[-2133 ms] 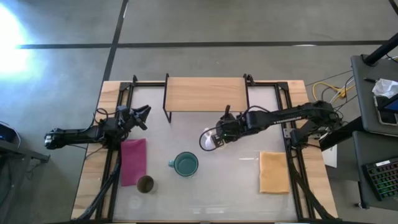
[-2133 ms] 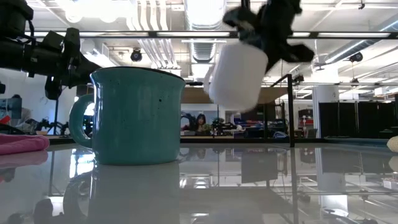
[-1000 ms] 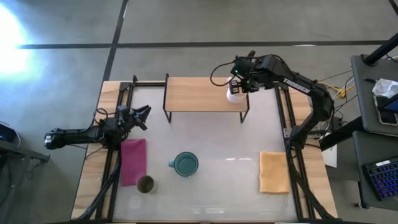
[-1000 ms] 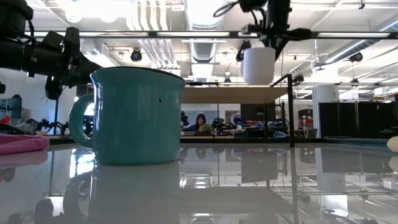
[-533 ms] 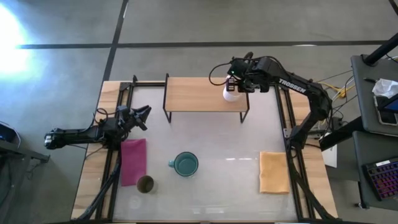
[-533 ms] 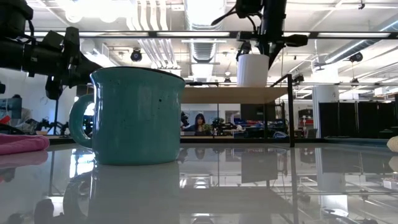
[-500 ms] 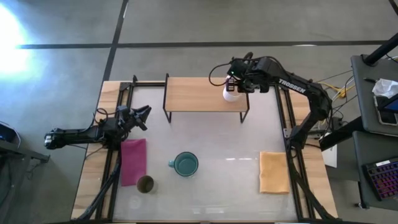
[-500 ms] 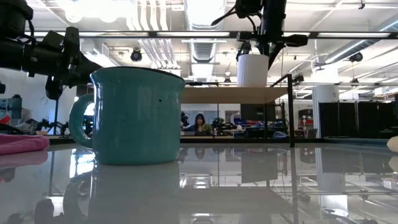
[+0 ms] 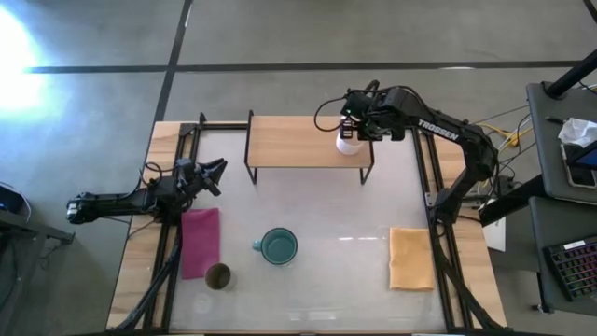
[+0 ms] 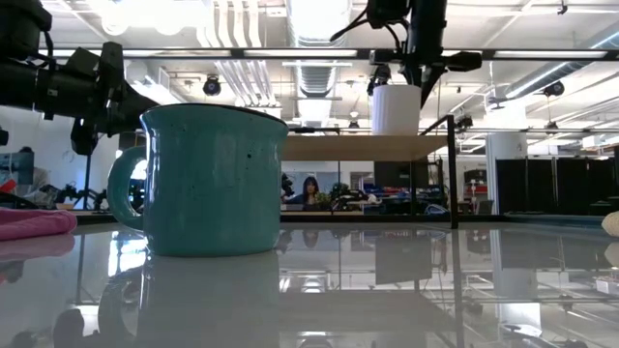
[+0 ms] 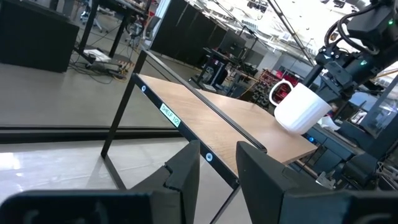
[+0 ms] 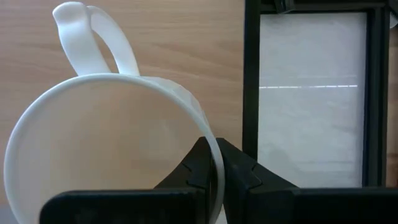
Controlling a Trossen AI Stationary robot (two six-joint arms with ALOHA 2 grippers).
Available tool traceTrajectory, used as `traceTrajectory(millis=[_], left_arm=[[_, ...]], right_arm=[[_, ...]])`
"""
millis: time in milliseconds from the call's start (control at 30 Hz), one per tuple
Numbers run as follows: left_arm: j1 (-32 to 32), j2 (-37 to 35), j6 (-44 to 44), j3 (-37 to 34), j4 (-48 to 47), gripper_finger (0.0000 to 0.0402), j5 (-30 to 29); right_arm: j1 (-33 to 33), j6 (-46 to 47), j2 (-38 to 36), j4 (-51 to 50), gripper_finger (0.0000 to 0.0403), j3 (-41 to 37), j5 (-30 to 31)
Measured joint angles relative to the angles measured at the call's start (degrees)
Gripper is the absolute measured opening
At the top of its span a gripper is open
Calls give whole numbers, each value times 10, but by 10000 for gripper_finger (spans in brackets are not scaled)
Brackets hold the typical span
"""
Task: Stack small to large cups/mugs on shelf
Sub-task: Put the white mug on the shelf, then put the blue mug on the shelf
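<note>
Left claw [image 9: 213,171]: is held up over the counter's left side, just beyond the pink cloth's far end and well apart from the shelf; its fingers [image 11: 186,174] stand a little apart with nothing between them, and it points toward the shelf.
Pink cloth [image 9: 200,242]: lies flat on the counter near the left edge, below the left claw in the high view.
Olive-brown tumbler [image 9: 218,276]: stands upright on the counter, touching or just beside the lower right corner of the pink cloth.
Teal mug [image 9: 279,246]: stands upright on the counter near the middle, handle toward the left, well apart from the shelf; in the low view it fills the near left.
Shelf [image 9: 298,142]: light-wood board on black legs at the far middle of the counter [image 9: 345,280], bare along its left and centre.
White mug [image 9: 348,142]: at the shelf's right end, upright and open side up, handle pointing toward the shelf's far edge; in the low view its base sits at the level of the board.
Right claw [image 9: 358,129]: above the shelf's right end, fingers pressed onto the white mug's rim, one inside and one outside the wall, as the right wrist view shows.
Orange cloth [image 9: 410,258]: lies flat on the counter's right side, well apart from everything else.
</note>
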Motion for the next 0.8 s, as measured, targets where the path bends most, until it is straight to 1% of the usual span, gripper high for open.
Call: traceTrajectory(millis=[167,233,533,667,800], left_arm=[[0,0,0,0,0,91,0],[0,0,0,0,0,91,0],[0,0,0,0,0,91,0],[0,0,0,0,1,91,0],[0,0,2,0,0,91,-3]], right_arm=[[2,-12,0,1,14,0,2],[3,-15,0,2,21,0,2],[6,-22,0,5,102,0,7],[8,-28,-1,5,123,0,7],[14,-42,-3,6,134,9,12]])
